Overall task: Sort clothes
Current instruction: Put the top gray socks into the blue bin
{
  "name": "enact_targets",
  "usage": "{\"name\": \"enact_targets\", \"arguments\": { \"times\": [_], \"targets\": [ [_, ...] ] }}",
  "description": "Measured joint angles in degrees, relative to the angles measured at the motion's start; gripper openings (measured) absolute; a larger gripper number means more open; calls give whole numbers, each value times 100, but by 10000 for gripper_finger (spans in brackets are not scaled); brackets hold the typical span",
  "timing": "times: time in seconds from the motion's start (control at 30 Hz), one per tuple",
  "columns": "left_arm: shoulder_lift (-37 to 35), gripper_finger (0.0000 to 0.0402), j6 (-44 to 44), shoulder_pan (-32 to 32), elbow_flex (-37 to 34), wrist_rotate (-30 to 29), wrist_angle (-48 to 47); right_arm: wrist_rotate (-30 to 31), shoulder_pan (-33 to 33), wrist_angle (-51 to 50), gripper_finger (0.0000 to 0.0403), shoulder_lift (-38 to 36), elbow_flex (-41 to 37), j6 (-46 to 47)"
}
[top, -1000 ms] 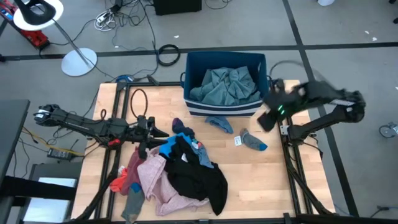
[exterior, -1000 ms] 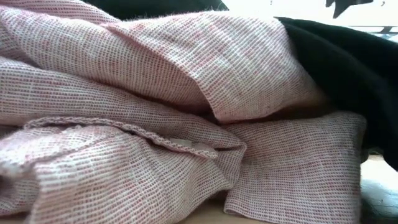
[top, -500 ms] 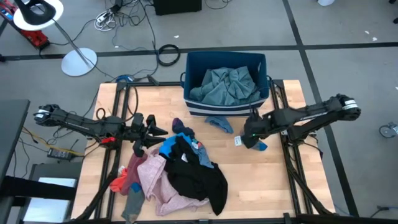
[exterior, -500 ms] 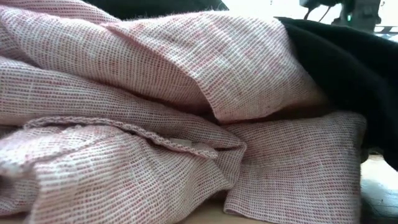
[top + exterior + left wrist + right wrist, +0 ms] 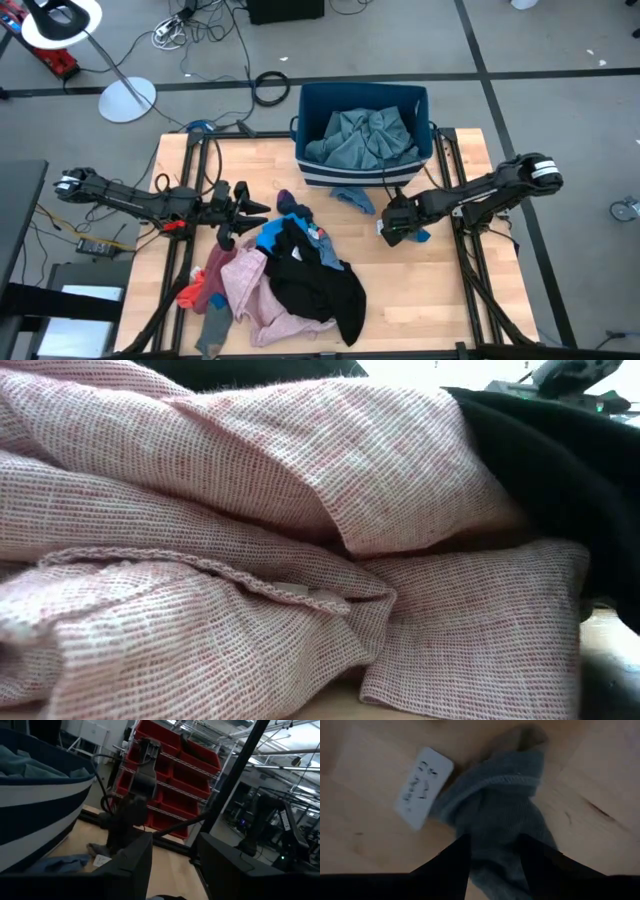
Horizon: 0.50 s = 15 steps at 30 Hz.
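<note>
The clothes lie in three places. A heap sits on the counter (image 5: 420, 290) towards its near edge: a pink knit garment (image 5: 255, 290), a black garment (image 5: 320, 285) over it, a bright blue piece (image 5: 272, 238) at the heap's far side and a red-orange piece (image 5: 195, 292) by the left edge. A teal-grey garment (image 5: 365, 138) fills the dark blue bin (image 5: 310, 105) with white stripes, which stands at the middle of the far edge. A small blue-grey piece (image 5: 352, 198) lies just in front of the bin, and a grey sock (image 5: 492, 815) lies near the right edge.

The right gripper (image 5: 395, 222) is low over that sock, its fingers apart on either side of the cloth and not closed on it; a white label (image 5: 422, 787) with handwriting lies on the wood touching the sock. Only the right wrist view shows this label clearly. The low view is filled by the pink knit and the black cloth. The left wrist view looks across the counter to the striped bin, red storage bins (image 5: 172, 767) on shelves behind, and the right arm.

The left gripper (image 5: 240, 212) hangs beside the heap's far left side, fingers apart and empty.

A second ago the right arm was raised beside the bin's right side; it has since come down onto the sock. The left arm has hardly moved.
</note>
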Motion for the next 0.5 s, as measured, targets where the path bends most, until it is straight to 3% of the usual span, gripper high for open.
{"name": "enact_targets", "arguments": {
  "times": [0.13,0.33,0.5],
  "targets": [
    [0,163,25,0,0,0,0,-69,0,241,130,304,-29,-24],
    [0,163,22,1,0,-159,52,-201,116,615,16,283,4,-94],
    [0,163,31,0,0,-162,-275,-281,324,149,7,-191,425,252]
  ]
}}
